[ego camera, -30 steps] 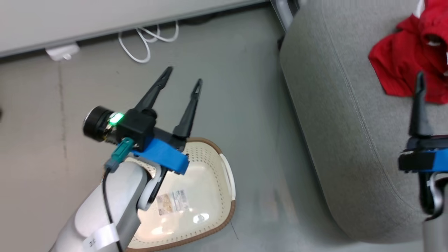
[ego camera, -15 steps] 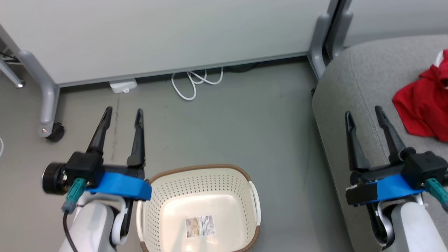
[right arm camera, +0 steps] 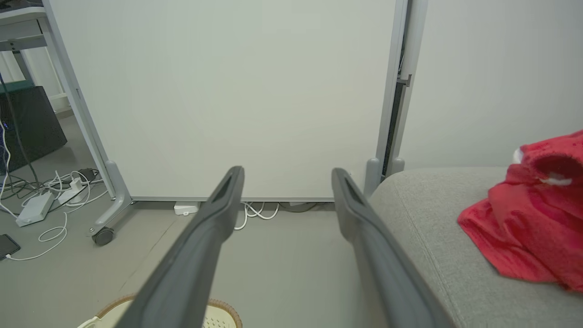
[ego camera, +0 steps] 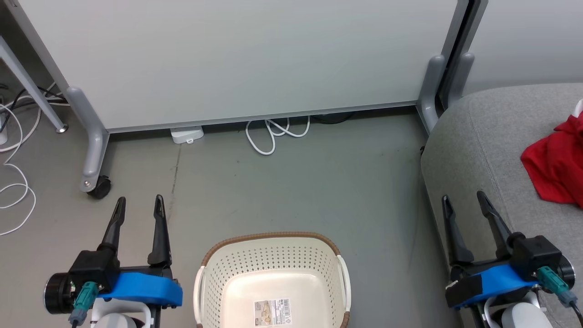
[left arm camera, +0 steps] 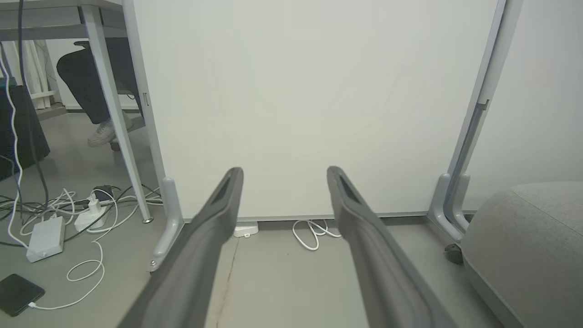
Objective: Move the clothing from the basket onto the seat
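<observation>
The cream basket [ego camera: 271, 255] with its brown rim stands on the floor at the bottom centre of the head view; only a paper label shows inside it. Red clothing [ego camera: 555, 171] lies on the grey seat [ego camera: 483, 136] at the right edge. My left gripper [ego camera: 139, 206] is open to the left of the basket, holding nothing. Over the seat's left edge my right gripper [ego camera: 461, 200] is open and holds nothing. The right wrist view shows the clothing [right arm camera: 533, 218] on the seat [right arm camera: 432, 218] and the basket's rim [right arm camera: 218, 304].
A white partition panel [ego camera: 237, 59] on grey wheeled feet [ego camera: 93, 177] stands ahead, with coiled white cable [ego camera: 273, 134] at its base. Cables and power bricks [left arm camera: 45, 228] lie at the left under a table, where a person's foot [left arm camera: 102, 132] shows.
The head camera has swung back and up, so the whole picture shifted. Both arms have drawn back low to either side of the basket, grippers still open.
</observation>
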Tool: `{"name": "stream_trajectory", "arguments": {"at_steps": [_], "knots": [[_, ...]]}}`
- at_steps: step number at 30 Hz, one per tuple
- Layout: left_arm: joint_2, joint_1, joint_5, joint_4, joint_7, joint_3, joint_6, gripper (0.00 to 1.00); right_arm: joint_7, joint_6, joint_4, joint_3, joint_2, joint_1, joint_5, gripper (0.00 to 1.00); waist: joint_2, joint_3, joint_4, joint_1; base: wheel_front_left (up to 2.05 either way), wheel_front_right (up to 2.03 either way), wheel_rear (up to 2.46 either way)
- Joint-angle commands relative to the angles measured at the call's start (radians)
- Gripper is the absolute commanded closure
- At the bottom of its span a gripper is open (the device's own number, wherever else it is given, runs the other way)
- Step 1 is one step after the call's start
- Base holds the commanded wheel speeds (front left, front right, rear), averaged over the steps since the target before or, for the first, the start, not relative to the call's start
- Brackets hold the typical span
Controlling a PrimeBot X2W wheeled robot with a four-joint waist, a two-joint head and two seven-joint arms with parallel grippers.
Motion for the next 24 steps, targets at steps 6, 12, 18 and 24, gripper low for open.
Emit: {"name": "stream_trajectory", "arguments": {"at_steps": [6, 12, 18, 24], "knots": [[-0.029, 0.030, 0.030, 0.016, -0.005, 0.046, -0.027, 0.00, -0.004, 0.000, 0.022, -0.003, 0.009, 0.039, 0.011, 0.00, -0.0001, -0.017, 0.008, 0.0002, 0.00, 0.00, 0.00], [-0.045, 0.046, 0.055, 0.024, -0.005, 0.073, -0.037, 0.00, -0.004, 0.000, 0.031, 0.003, 0.010, 0.057, 0.018, 0.00, -0.0001, -0.028, 0.008, 0.0002, 0.00, 0.00, 0.00], [-0.053, 0.045, 0.071, 0.028, -0.005, 0.084, -0.043, 0.00, -0.004, 0.000, 0.035, 0.011, 0.011, 0.055, 0.026, 0.00, -0.0001, -0.025, 0.012, 0.0002, 0.00, 0.00, 0.00], [-0.056, 0.042, 0.076, 0.036, 0.001, 0.091, -0.043, 1.00, 0.001, 0.000, 0.039, 0.015, 0.008, 0.044, 0.028, 1.00, -0.0001, -0.016, 0.014, 0.0002, 0.00, 0.00, 0.00]]}}
